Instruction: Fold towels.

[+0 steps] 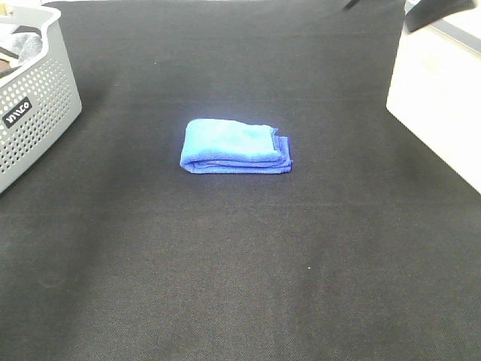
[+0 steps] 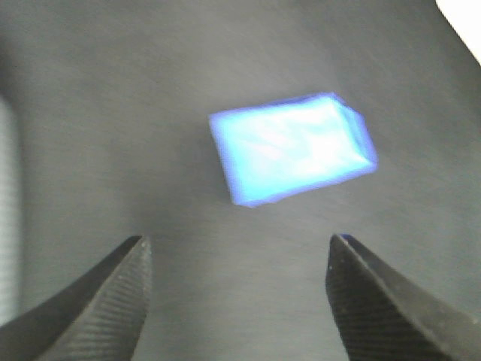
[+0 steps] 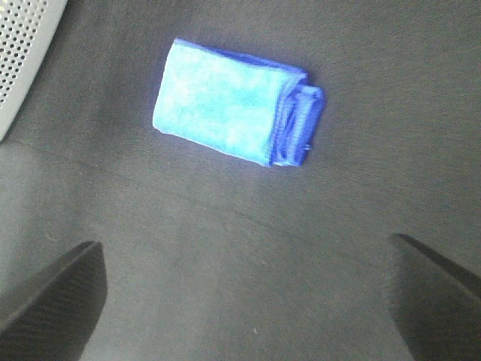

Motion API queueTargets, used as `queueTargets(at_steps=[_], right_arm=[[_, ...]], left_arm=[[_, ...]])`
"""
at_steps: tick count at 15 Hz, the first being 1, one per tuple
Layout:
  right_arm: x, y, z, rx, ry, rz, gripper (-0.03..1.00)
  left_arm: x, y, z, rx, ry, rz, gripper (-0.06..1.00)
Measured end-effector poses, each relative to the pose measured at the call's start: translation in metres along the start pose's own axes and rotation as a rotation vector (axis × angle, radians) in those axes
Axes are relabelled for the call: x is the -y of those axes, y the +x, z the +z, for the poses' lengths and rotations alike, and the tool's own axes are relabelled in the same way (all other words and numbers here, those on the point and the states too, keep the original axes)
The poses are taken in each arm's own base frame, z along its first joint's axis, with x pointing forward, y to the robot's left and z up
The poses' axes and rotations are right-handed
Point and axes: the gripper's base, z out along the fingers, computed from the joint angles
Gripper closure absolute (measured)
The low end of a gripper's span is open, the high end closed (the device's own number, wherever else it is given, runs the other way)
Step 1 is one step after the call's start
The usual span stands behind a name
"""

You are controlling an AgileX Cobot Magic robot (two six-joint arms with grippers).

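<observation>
My blue towel [image 1: 235,147] lies folded into a small, thick rectangle near the middle of the bench [image 1: 240,286], which is covered in a dark cloth. The layered edges of the fold show along the side facing the overhead camera and at the towel's right end, where the hems stack up in darker blue. Nothing touches it.

My left claw [image 2: 237,289] hangs above the bench with its two ribbed black fingers [image 2: 113,301] partly spread and nothing between them; the towel [image 2: 293,149] sits beyond the tips, well apart from them, blurred and washed bright in that wrist view. My right claw [image 3: 248,289] is spread wide and empty, its dark fingers [image 3: 60,293] showing only at the edges of its own view, with the towel [image 3: 225,113] lying clear of them on the cloth.

A grey perforated basket [image 1: 34,105] stands at the far left edge of the bench, well away from the towel, with something dark inside that I cannot make out. At the bench's right side is a white box.
</observation>
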Motion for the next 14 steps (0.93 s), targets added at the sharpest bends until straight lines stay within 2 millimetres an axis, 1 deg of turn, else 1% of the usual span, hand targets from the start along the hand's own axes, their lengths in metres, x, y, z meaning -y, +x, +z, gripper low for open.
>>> queueTargets(at_steps=[1,2,3,4,5,6,8,9,10,11,13,14], right_arm=[[-0.006,0.01,-0.015,0.015,0.014,-0.015,0.04],[-0.009,0.022,-0.025,0.012,0.035,-0.022,0.04],[-0.011,0.038,-0.035,0.007,0.063,-0.024,0.04],[-0.013,0.06,-0.047,-0.003,0.104,-0.029,0.04],[-0.016,0.08,-0.058,0.002,0.127,-0.04,0.04],[-0.018,0.103,-0.067,-0.001,0.145,-0.043,0.04],[-0.019,0.148,-0.075,-0.008,0.175,-0.03,0.04],[-0.019,0.171,-0.081,0.018,0.192,-0.038,0.04],[-0.018,0.195,-0.083,0.038,0.211,-0.043,0.04],[-0.015,0.217,-0.083,0.049,0.234,-0.036,0.04],[-0.01,0.26,-0.087,0.097,0.294,-0.04,0.04],[-0.007,0.28,-0.087,0.122,0.328,-0.047,0.04]], left_arm=[[0.0,0.004,-0.018,0.028,-0.036,0.015,0.31],[0.001,0.011,-0.04,0.057,-0.061,0.027,0.31],[0.002,0.023,-0.056,0.066,-0.076,0.034,0.31],[0.005,0.049,-0.08,0.069,-0.083,0.037,0.31],[0.007,0.069,-0.092,0.065,-0.083,0.035,0.31],[0.008,0.094,-0.103,0.055,-0.083,0.034,0.31],[0.008,0.145,-0.12,0.039,-0.083,0.015,0.31],[0.009,0.171,-0.128,0.044,-0.083,0.015,0.31],[0.01,0.198,-0.14,0.073,-0.081,0.019,0.31],[0.01,0.224,-0.144,0.087,-0.076,0.02,0.31],[0.01,0.278,-0.16,0.177,-0.071,0.034,0.31],[0.009,0.305,-0.163,0.223,-0.069,0.041,0.31]])
